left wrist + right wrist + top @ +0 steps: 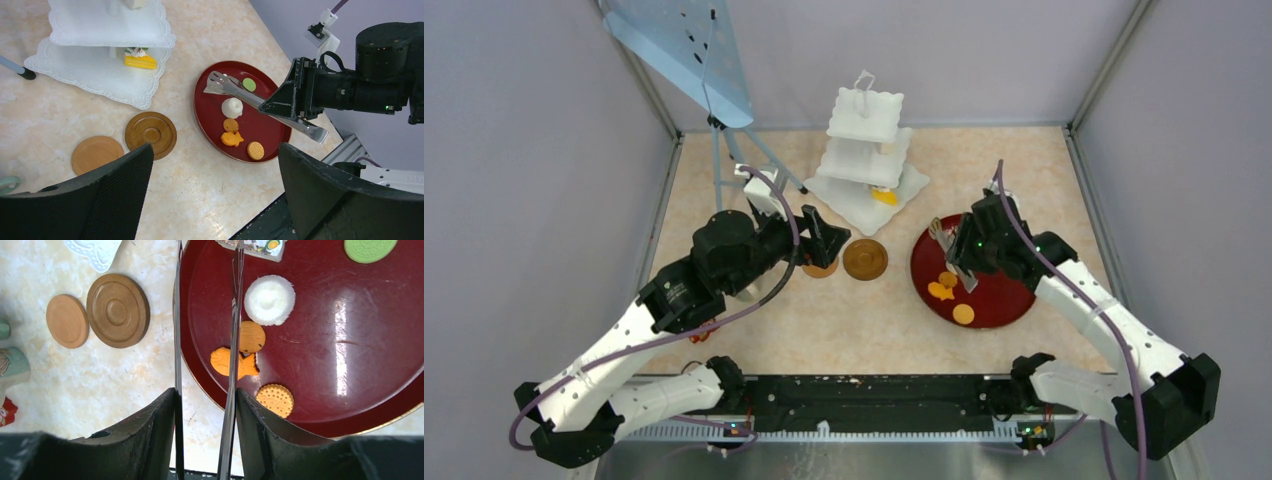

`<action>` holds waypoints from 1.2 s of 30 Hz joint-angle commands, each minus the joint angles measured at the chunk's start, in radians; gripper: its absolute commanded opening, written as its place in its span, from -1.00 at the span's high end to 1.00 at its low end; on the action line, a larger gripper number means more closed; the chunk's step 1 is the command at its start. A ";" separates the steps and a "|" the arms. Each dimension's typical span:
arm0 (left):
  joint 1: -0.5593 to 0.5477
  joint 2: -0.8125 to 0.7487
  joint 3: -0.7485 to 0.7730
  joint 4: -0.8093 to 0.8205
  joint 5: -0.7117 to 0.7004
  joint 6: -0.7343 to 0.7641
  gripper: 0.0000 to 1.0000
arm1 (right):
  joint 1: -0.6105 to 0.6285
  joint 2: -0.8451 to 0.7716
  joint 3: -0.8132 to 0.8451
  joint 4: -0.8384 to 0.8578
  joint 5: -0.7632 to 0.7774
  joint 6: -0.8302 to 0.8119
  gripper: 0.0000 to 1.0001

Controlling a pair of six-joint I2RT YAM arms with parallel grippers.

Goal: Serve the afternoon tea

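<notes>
Right hand (206, 405) pinches tongs (240, 93); left hand (215, 155) spread; orange fish (220, 361), perhaps scaled, on tray (350, 365).

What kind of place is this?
Probably a lab test cell staged for tea: grey walls enclose the table, two robot arms work it, toy sweets sit on a red tray.

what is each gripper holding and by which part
The right gripper clamps the metal tongs, squeezing both arms toward the handle end; the left gripper is open and holds nothing.
</notes>
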 commanded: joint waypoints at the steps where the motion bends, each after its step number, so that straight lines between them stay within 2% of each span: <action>1: 0.002 -0.016 -0.005 0.033 0.001 -0.007 -0.97 | 0.008 0.027 -0.020 0.126 -0.044 0.007 0.10; 11: 0.002 -0.018 -0.004 0.031 -0.006 -0.007 -0.97 | 0.007 0.068 -0.027 0.233 -0.005 0.061 0.25; 16: 0.002 -0.014 0.003 0.026 -0.003 -0.003 -0.98 | 0.007 0.126 -0.014 0.213 0.031 0.078 0.39; 21: 0.002 -0.027 -0.001 0.018 -0.017 -0.006 -0.97 | 0.007 0.127 -0.066 0.212 0.025 0.097 0.42; 26: 0.002 -0.032 -0.008 0.013 -0.017 -0.009 -0.98 | 0.012 0.086 -0.083 0.118 0.043 0.077 0.44; 32: 0.002 -0.027 -0.007 0.021 -0.003 -0.002 -0.98 | 0.013 -0.009 -0.084 -0.064 0.157 0.039 0.42; 36: 0.002 -0.023 -0.011 0.028 0.004 -0.002 -0.98 | 0.012 -0.078 -0.063 -0.152 0.128 0.015 0.38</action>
